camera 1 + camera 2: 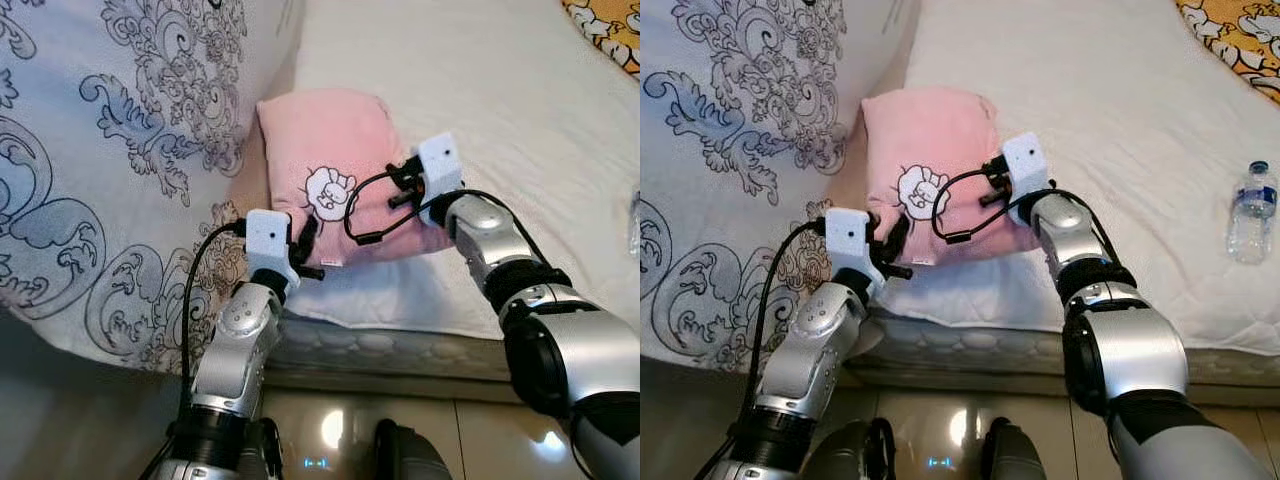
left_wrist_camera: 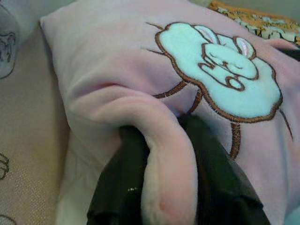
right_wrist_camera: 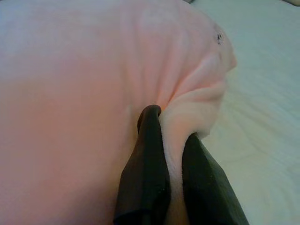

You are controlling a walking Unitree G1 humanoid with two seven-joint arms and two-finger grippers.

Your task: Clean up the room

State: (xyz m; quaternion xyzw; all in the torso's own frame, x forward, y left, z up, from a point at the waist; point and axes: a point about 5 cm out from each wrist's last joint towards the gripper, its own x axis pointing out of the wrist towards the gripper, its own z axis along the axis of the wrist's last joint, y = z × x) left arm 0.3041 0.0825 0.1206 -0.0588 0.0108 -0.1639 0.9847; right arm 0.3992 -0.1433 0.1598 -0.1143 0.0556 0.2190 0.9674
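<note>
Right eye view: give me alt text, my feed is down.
Both grippers pinch a pink plush pillow with a white bunny emblem at the edge of a cream-sheeted bed: the left gripper at its near-left corner, the right gripper at its right side. A clear plastic water bottle lies farther right.
</note>
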